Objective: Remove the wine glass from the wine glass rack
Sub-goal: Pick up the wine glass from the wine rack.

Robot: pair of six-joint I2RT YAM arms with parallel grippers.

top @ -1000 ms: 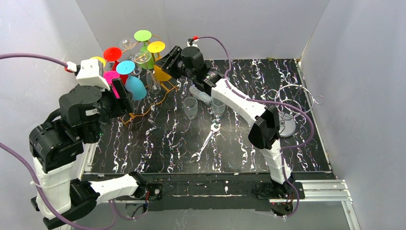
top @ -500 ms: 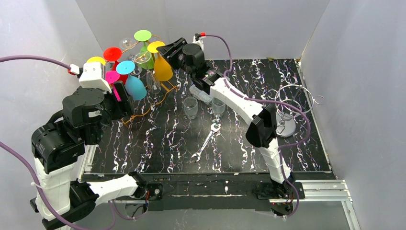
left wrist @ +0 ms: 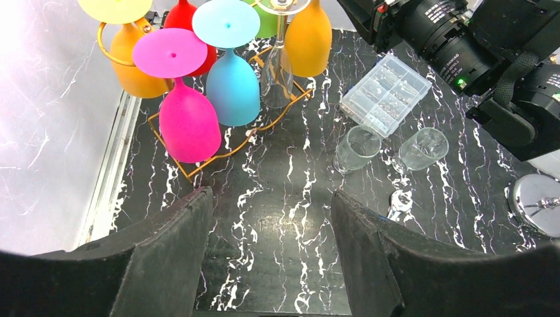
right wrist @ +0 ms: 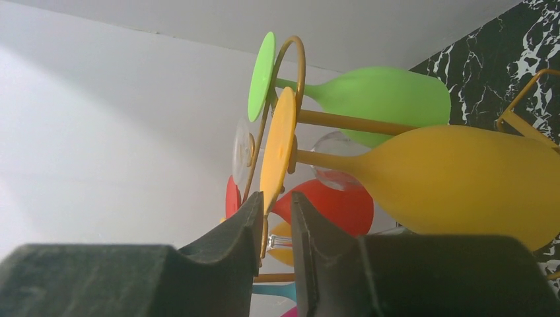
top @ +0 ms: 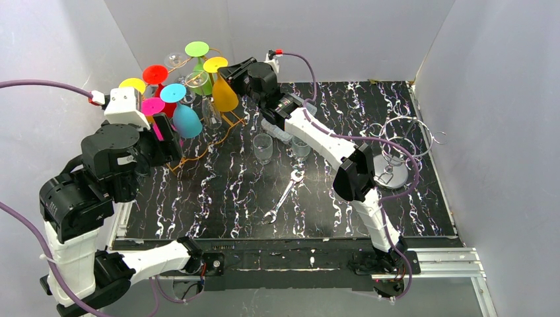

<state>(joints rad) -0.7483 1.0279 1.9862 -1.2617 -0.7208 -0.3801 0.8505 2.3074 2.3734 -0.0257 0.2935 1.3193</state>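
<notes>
The gold wire rack point(top: 198, 148) stands at the table's back left, hung with upside-down coloured and clear wine glasses. My right gripper point(top: 231, 69) is at the top of the rack beside the yellow wine glass point(top: 224, 96). In the right wrist view the fingers point(right wrist: 273, 198) stand a narrow gap apart. The rim of that glass's yellow foot point(right wrist: 280, 145) lies between them, against the left finger, with a gap to the right one. My left gripper point(left wrist: 271, 198) is wide open and empty, above the table in front of the rack point(left wrist: 218, 155).
Green point(top: 197, 49), red point(top: 155, 72), cyan point(top: 185, 119) and pink point(top: 155, 107) glasses crowd the rack. Two clear tumblers point(top: 263, 146) point(top: 300, 146), a clear plastic box point(left wrist: 386, 92) and a wrench point(top: 284, 195) lie mid-table. A wire stand on a chrome base point(top: 396, 173) is at the right.
My right gripper rose from beside the yellow glass's bowl to its foot at the rack's top and shifted slightly towards the back. The left arm barely moved.
</notes>
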